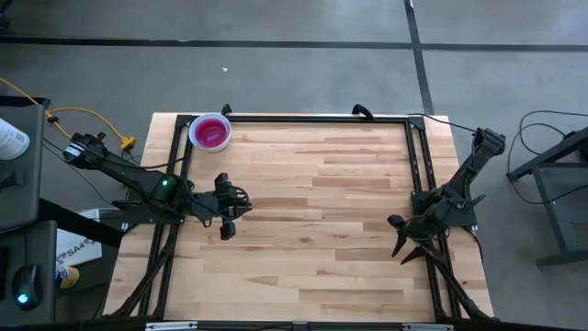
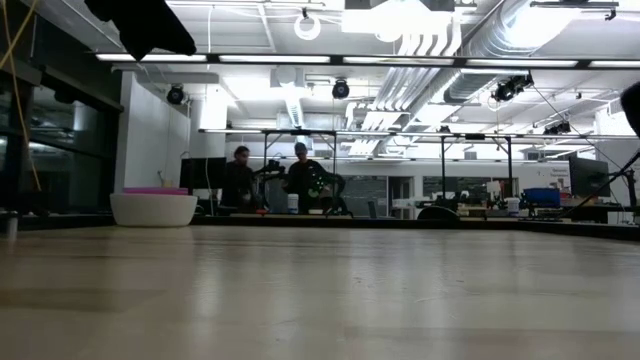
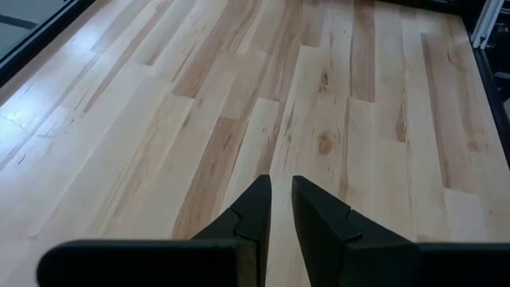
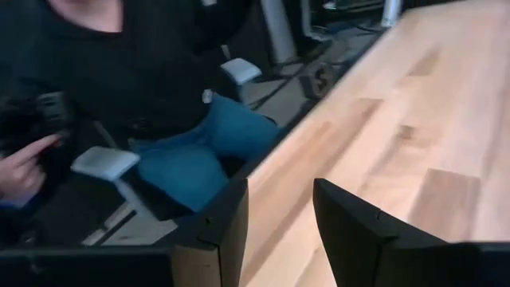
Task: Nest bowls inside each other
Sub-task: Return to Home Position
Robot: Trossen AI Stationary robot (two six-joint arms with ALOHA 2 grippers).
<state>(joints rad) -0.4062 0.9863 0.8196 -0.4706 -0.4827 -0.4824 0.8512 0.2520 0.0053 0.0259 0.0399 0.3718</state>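
light wooden desk [image 1: 312,193] of butcher-block planks, edged by a black frame, on a grey concrete floor; the low view looks across it into a bright open workshop with white ceiling ducts.

bowls [image 1: 209,132]: nested in one stack at the desk's corner on the left arm's side, at the top left of the high view. from above only the purple bowl's inside and a pale rim show. in the low view the stack [image 2: 154,208] reads as a white bowl with a thin purple edge above its rim; the other colours are hidden inside.

left end effector [image 1: 227,227]: over bare desk, near the desk's left side and well apart from the bowls. its wrist view [image 3: 280,182] shows the fingers all but closed, a narrow slit between them, gripping nothing.

right end effector [image 1: 401,250]: near the desk's right edge, far from the bowls. its wrist view [image 4: 279,187] shows the fingers parted with a clear gap, empty, over the desk's edge.

beyond that edge sits a person [image 4: 191,151] in blue trousers and a dark top, one hand [image 4: 24,163] raised. two more people [image 2: 270,180] stand far back in the low view.
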